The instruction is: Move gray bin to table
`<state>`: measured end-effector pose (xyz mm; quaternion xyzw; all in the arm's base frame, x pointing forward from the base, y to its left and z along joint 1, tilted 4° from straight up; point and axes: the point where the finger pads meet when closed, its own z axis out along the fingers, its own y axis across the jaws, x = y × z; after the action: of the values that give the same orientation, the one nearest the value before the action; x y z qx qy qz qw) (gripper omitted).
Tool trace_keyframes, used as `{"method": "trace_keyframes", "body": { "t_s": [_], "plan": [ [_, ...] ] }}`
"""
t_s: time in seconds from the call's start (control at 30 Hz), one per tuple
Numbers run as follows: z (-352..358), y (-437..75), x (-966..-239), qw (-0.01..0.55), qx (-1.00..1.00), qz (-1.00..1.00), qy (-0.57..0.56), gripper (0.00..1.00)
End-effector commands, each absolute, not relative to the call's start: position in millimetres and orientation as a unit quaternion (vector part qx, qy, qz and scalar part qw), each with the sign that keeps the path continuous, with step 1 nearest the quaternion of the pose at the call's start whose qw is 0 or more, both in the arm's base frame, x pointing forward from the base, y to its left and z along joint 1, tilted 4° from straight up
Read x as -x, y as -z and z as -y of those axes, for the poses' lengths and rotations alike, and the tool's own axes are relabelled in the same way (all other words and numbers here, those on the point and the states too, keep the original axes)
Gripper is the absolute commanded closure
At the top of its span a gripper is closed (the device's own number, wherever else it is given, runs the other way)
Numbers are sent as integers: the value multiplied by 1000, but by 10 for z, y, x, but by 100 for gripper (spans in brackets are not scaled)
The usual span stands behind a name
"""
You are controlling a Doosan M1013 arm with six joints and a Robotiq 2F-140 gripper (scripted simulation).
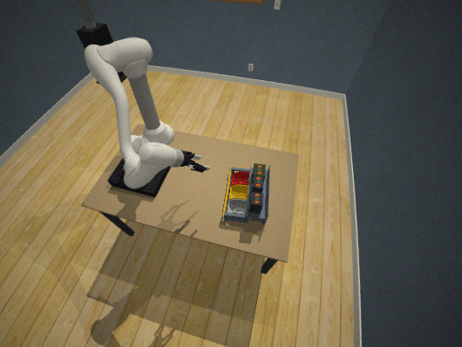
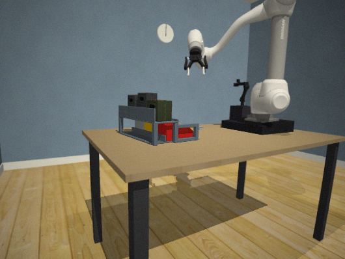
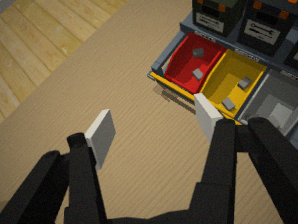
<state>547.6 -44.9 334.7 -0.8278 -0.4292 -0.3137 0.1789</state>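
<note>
Gripper: black two-finger gripper w/ white pads [image 3: 155, 125], wide open, nothing held, hanging high over the tan wooden table top [image 1: 183, 209].
Shelf: low blue-gray metal shelf rack [image 2: 136, 114]; front row holds red open bin [image 3: 192, 62], yellow open bin [image 3: 232, 82], gray open bin [image 3: 277, 107]; dark lidded boxes [image 3: 260, 22] behind.
Bin vs fingers: gray bin lies ahead, off to the right-hand pad [image 3: 206, 115], well apart, partly hidden.
Approach tip: prob. shift right past yellow bin, centre on gray bin, descend, keep it level so parts stay in.
</note>
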Motion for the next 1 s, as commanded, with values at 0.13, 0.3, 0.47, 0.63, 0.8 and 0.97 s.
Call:
{"method": "trace_keyframes", "body": {
  "t_s": [0.13, 0.3, 0.47, 0.63, 0.8, 0.97],
  "plan": [
    [448, -3357, -5465, 202, 783, 509, 294, 43],
    [448, -3357, -5465, 202, 783, 509, 294, 43],
    [448, -3358, -5464, 214, 757, 550, 281, 43],
    [447, -3357, -5465, 231, 713, 609, 261, 43],
    [447, -3357, -5465, 231, 713, 609, 261, 43],
    [447, -3357, -5465, 231, 713, 609, 261, 43]
  ]
}}
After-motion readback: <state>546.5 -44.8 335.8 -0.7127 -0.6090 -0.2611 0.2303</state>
